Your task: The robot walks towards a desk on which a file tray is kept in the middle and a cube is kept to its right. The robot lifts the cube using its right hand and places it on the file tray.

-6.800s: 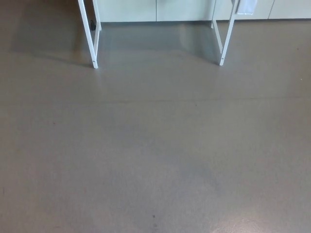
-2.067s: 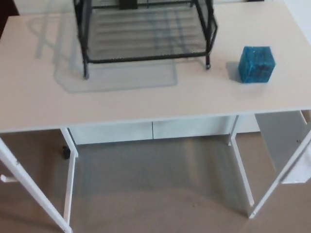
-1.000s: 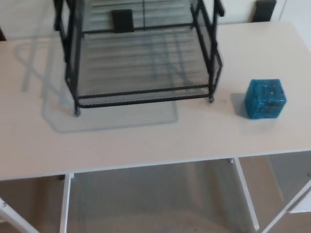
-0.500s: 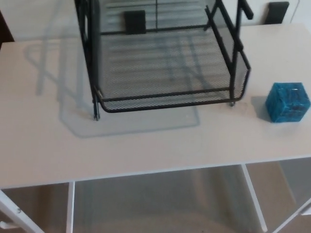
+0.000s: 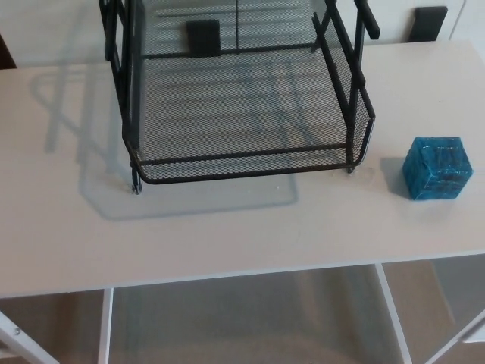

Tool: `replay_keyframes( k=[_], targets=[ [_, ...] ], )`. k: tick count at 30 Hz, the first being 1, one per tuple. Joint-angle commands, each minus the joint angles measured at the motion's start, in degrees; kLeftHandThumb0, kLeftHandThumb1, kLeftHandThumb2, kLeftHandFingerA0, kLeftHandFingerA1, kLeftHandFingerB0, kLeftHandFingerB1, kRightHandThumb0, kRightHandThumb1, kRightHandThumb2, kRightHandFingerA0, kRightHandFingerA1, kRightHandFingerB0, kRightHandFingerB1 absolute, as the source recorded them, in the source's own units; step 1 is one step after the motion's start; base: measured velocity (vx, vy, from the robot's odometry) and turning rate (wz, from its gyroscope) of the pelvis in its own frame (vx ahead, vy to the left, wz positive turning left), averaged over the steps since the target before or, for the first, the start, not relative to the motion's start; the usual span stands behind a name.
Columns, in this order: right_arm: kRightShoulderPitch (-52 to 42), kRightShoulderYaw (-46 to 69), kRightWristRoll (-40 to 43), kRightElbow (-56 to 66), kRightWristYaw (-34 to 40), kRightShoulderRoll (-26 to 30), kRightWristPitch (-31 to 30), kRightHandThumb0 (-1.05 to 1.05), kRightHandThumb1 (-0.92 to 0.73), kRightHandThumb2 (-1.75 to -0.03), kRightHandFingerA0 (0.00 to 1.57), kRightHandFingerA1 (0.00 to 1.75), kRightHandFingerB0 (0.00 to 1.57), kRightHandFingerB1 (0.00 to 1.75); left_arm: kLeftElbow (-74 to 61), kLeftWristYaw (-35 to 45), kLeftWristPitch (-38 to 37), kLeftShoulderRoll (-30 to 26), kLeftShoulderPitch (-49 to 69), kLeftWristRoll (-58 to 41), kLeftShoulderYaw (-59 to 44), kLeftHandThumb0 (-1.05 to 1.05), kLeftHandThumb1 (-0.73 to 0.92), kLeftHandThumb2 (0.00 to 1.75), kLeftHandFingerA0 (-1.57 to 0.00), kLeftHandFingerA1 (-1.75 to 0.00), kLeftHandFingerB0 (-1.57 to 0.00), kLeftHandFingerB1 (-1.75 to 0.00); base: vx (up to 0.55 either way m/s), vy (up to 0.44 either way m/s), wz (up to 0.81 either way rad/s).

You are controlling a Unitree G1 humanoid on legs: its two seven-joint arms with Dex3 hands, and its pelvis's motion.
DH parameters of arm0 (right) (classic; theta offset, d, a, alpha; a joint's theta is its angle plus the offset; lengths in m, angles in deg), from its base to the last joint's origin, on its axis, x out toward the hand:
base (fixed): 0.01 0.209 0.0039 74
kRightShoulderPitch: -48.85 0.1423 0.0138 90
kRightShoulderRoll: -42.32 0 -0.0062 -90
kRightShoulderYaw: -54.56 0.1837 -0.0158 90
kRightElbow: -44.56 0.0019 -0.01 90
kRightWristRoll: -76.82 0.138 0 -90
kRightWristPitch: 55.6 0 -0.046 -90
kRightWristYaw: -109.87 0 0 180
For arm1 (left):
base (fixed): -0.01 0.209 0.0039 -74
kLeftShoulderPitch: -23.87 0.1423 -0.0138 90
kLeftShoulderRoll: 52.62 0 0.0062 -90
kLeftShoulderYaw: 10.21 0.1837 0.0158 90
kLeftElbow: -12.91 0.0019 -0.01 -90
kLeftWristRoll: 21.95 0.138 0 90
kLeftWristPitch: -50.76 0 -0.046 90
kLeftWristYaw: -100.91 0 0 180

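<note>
readable text: none anywhere from where I stand.
file tray (image 5: 242,174): plain black wire mesh, no tag or brand legible.
cube (image 5: 436,168): blue faces with darker marks, too blurred to read as letters or numbers.
desk (image 5: 227,235): pale top, no legible print or sticker.

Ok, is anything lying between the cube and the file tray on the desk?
Nothing lies on the desk between the cube and the file tray. Only the tray's own raised mesh side wall faces the cube, so the cube would probably need lifting over it.
</note>
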Motion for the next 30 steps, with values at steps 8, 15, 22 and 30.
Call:
replay_keyframes(
  k=[8,15,22,30],
  targets=[
    [8.5,27.4,18.2,3.6,3.0,5.8,-11.8,-0.69,-0.56,-0.57,0.22,0.42,0.00,0.15,-4.8,-2.0,-2.4,-4.1,0.5,2.1,1.2,-0.85,0.73,0.97,-0.17,-0.51,-0.11,-0.46,0.00,0.000,0.00],
    [31.4,24.0,8.9,0.6,2.3,28.2,-15.0,-0.99,-0.54,-0.91,0.03,0.73,0.01,0.34,-6.6,-1.4,-5.1,-4.3,0.4,1.8,0.9,-0.84,0.92,0.69,-0.25,-0.46,-0.07,-0.28,0.00,0.000,0.00],
    [53.0,7.4,1.4,13.1,-3.9,28.1,-15.6,-0.75,-0.46,-0.85,0.02,0.46,0.00,0.33,-1.0,-3.2,-5.6,-4.4,-3.0,4.0,2.8,-0.88,0.69,1.03,-0.27,-0.56,-0.12,-0.48,0.01,-0.005,0.02],
    [65.6,-13.0,-11.9,22.8,-4.9,14.7,-15.8,-0.63,-0.47,-0.64,0.00,0.21,0.00,0.18,2.0,-2.0,-8.4,-4.3,-3.2,4.2,3.3,-0.85,0.91,0.68,-0.29,-0.43,-0.12,-0.28,0.00,0.000,0.00]
  ],
)
